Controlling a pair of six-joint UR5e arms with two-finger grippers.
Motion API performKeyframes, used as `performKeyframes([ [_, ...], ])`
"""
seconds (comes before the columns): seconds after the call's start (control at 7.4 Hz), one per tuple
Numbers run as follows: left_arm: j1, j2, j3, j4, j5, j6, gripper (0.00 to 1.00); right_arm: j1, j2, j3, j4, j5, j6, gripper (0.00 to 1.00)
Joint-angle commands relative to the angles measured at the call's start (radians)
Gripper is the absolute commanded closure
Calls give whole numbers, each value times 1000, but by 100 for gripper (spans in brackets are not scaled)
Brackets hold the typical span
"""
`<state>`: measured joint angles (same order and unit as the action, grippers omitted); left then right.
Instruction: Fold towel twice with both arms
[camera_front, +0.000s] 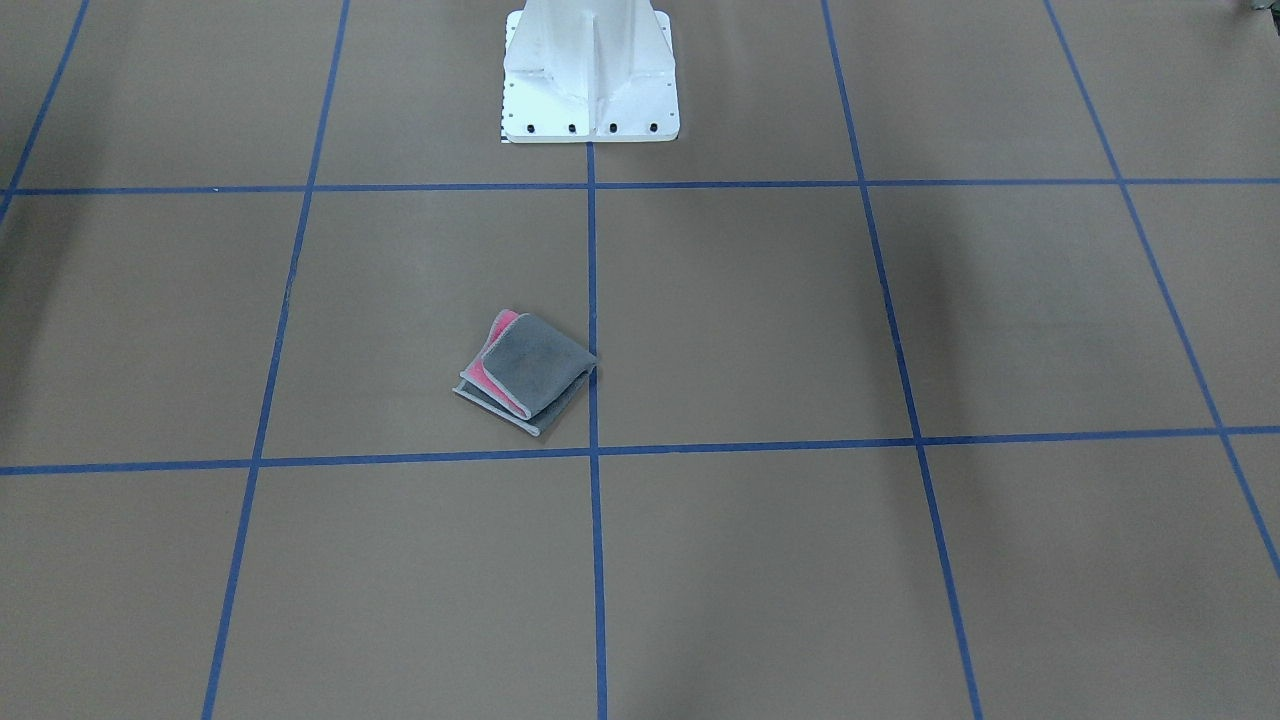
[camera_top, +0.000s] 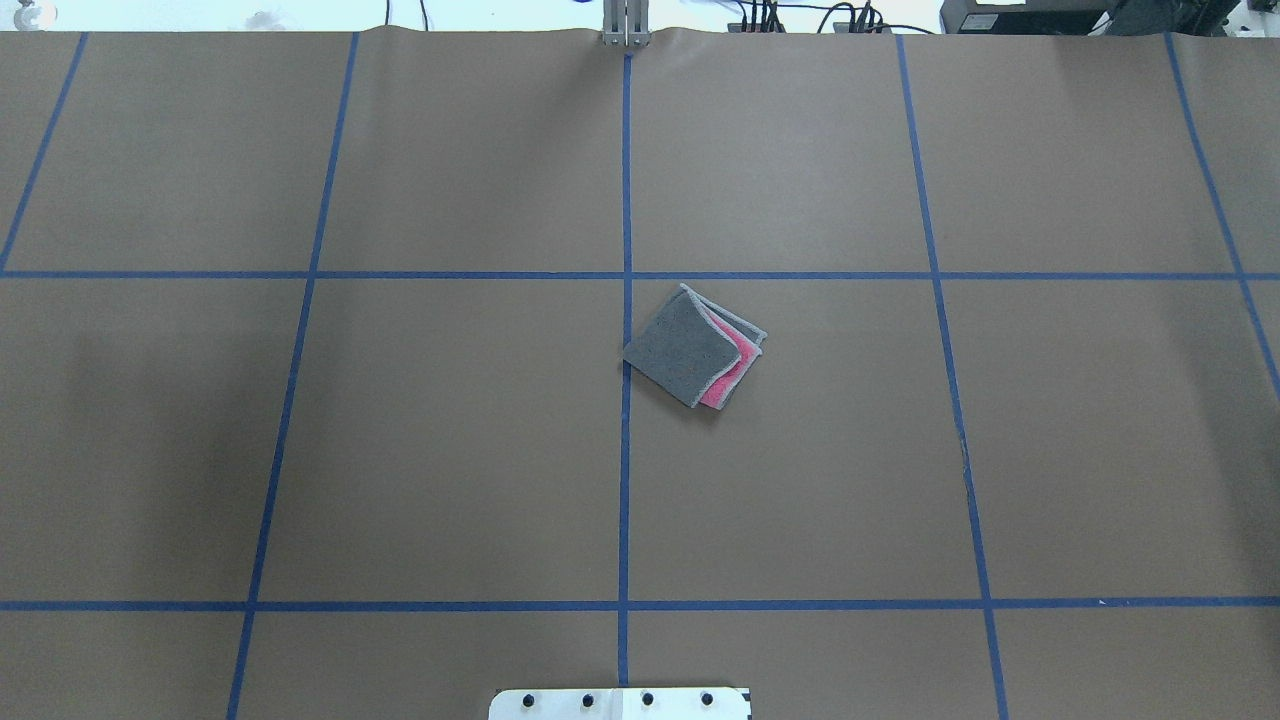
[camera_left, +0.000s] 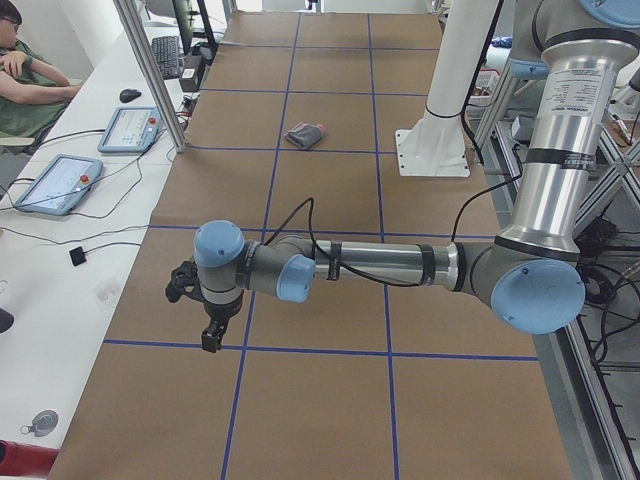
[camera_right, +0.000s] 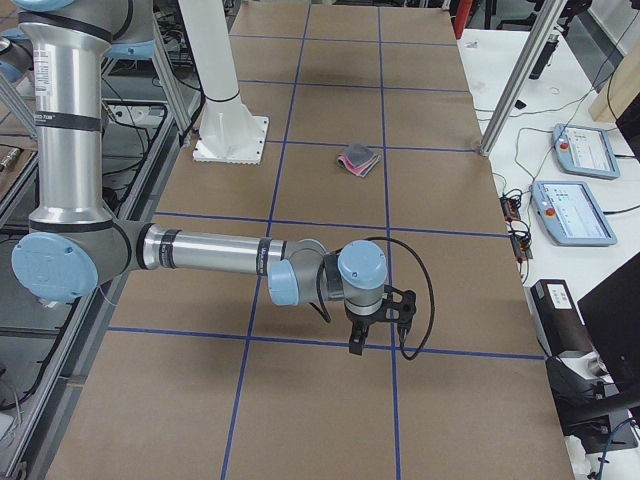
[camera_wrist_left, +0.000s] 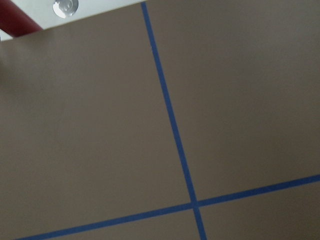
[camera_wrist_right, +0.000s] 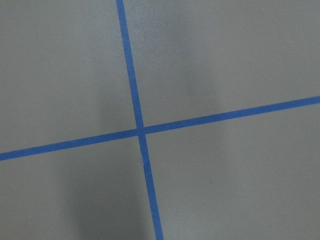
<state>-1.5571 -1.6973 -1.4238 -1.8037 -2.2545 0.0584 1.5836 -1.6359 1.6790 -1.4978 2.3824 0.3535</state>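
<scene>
The towel (camera_front: 524, 371) lies folded into a small square near the table's middle, dark grey face up, with pink layers and a pale grey border showing at one side. It also shows in the overhead view (camera_top: 694, 346) and in the side views (camera_left: 304, 134) (camera_right: 358, 159). Neither arm shows in the overhead or front-facing views. The left gripper (camera_left: 207, 322) hangs over the table's left end, far from the towel. The right gripper (camera_right: 368, 325) hangs over the right end, also far from it. Both are open.
The white pedestal base (camera_front: 590, 72) stands at the robot's side of the table. Blue tape lines (camera_top: 626, 300) grid the brown table. Tablets (camera_left: 58, 183) and cables lie on a side bench where an operator (camera_left: 25, 85) sits. The right wrist view shows only brown surface and tape.
</scene>
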Motion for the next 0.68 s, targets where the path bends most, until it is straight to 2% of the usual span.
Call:
performKeyframes([
  [0.0,-1,51,-39,-36,-6,-14,1,33,-72,180,-214,3,-83,0],
  [0.14,2,129,-141,-26,-54,-40,1,48,-96,173,-217,1,-210,0],
  [0.41,3,188,-347,164,-83,-106,1,62,-104,173,-217,3,-219,0],
  [0.54,3,227,-401,199,-83,-104,1,62,-105,171,-216,1,-219,0],
])
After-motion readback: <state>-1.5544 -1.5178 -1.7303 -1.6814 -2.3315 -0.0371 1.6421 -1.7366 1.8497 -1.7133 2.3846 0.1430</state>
